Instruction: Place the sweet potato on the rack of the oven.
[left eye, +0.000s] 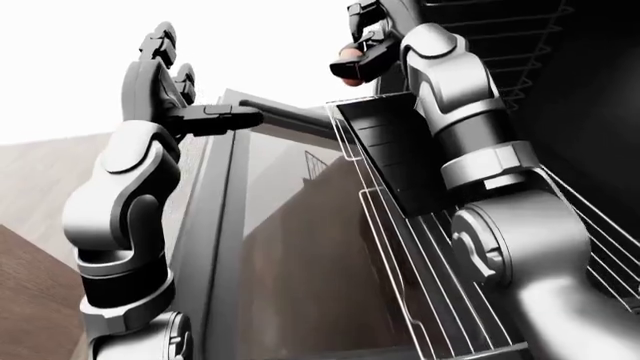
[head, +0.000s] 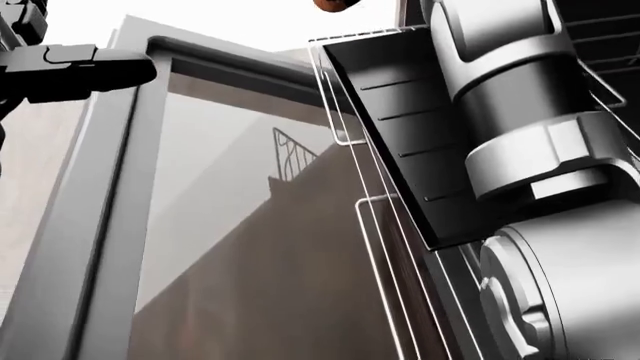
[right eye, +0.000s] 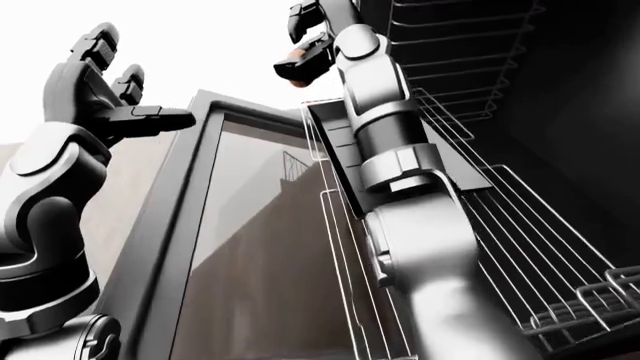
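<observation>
Right hand (left eye: 362, 52) grasps the sweet potato (left eye: 347, 60) at twelve o'clock, above the oven rack (right eye: 520, 225); placing remains. Left hand (right eye: 100, 90) is raised with fingers spread, empty.

There is no text, label, brand, number or sign to read on the oven door (head: 230, 225), on the dark tray (head: 410, 142) just beside it, or on the wire rack (right eye: 540, 247).
</observation>
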